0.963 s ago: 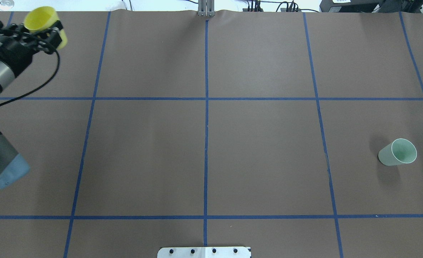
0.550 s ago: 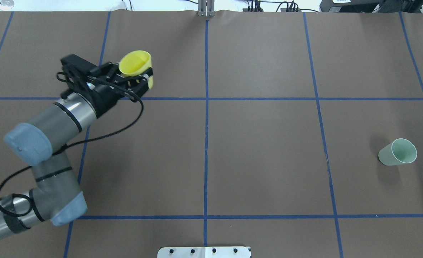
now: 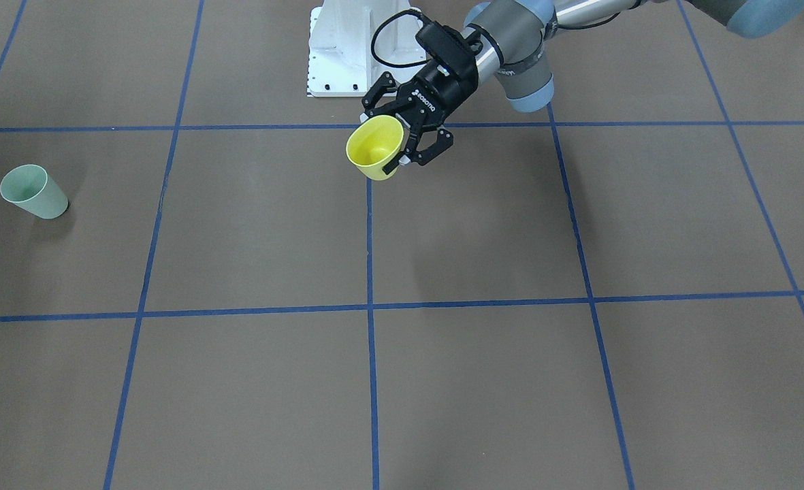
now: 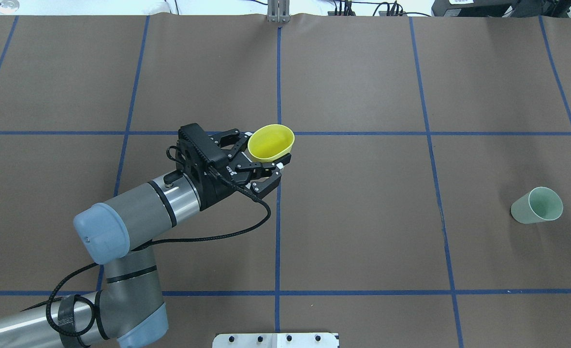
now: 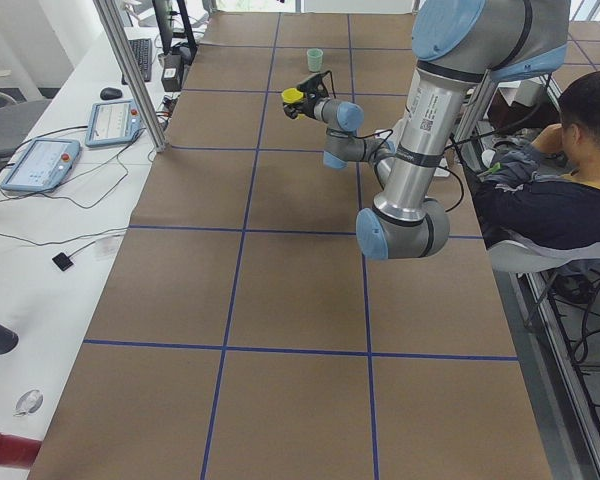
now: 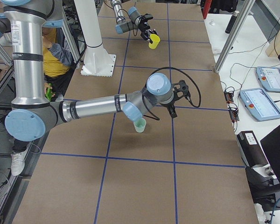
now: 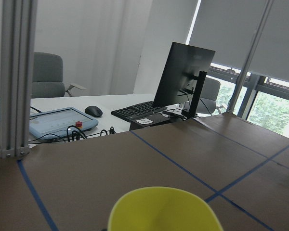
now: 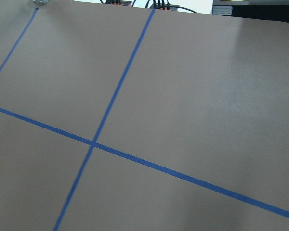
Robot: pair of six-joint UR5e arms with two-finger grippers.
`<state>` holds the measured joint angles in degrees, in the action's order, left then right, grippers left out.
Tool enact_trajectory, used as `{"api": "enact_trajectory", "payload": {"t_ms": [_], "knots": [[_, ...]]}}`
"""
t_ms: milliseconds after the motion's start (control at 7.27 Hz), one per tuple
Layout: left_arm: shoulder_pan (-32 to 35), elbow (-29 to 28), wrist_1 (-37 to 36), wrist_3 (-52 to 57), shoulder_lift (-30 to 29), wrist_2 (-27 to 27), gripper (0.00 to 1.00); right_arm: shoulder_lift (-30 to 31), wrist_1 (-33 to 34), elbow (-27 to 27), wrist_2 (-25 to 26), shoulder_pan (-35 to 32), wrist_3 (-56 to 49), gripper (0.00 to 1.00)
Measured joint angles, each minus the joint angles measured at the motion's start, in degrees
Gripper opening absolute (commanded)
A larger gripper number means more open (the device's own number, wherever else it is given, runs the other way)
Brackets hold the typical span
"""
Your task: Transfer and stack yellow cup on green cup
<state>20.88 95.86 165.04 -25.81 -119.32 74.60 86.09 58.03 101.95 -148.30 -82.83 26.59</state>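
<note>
- Left fingers (image 4: 266, 169) clamped on the bright yellow tapered plastic cup (image 4: 270, 141), mouth up, held above the brown bench (image 4: 362, 217).
- Pale green tapered plastic cup (image 4: 536, 205) stands upright on the bench; the yellow one is well apart, to its robot-left.
- Right fingers (image 6: 181, 87): wide open.

A brown paper-covered table (image 4: 362, 217) is crossed by blue tape lines (image 4: 278, 217), a white metal base plate (image 3: 340, 47) stands on it, and beyond it are a black monitor (image 7: 183, 72), black keyboard (image 7: 135, 109), black mouse (image 7: 93, 111) and grey office chair (image 7: 45, 74).

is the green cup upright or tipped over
Upright: the green cup stands on its narrow base on the table, open mouth facing up.
</note>
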Motion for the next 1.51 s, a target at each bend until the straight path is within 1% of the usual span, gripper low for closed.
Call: {"api": "enact_trajectory", "payload": {"t_ms": [138,275,412,550,688,962,1238,1512], "knots": [[0.0,0.0,-0.1,3.9,-1.5,1.6,0.0,-4.3,0.1,0.5,1.5,4.1,8.1,0.99],[0.0,-0.1,-0.3,5.7,-2.3,2.5,0.0,-8.0,0.2,1.6,4.5,9.0,16.0,0.99],[0.1,-0.4,-0.4,6.4,-2.7,2.9,0.0,-11.5,1.5,3.1,7.1,13.7,22.4,1.0],[0.1,-0.8,-0.4,6.8,-2.8,3.0,0.0,-15.5,4.8,4.8,8.7,18.1,27.5,1.0],[0.1,-1.4,-0.4,7.0,-2.8,3.0,0.0,-19.3,8.7,6.1,10.3,22.1,30.7,1.0],[0.1,-2.3,-0.3,7.1,-2.9,3.0,0.0,-25.6,15.4,7.6,17.0,30.2,36.8,0.99],[0.1,-3.0,-0.2,7.0,-2.9,2.8,0.0,-30.9,21.9,8.0,21.1,35.3,42.0,0.99],[0.1,-3.3,-0.1,7.0,-2.9,2.7,0.0,-34.2,27.7,7.9,25.1,39.6,43.3,0.99]]}}
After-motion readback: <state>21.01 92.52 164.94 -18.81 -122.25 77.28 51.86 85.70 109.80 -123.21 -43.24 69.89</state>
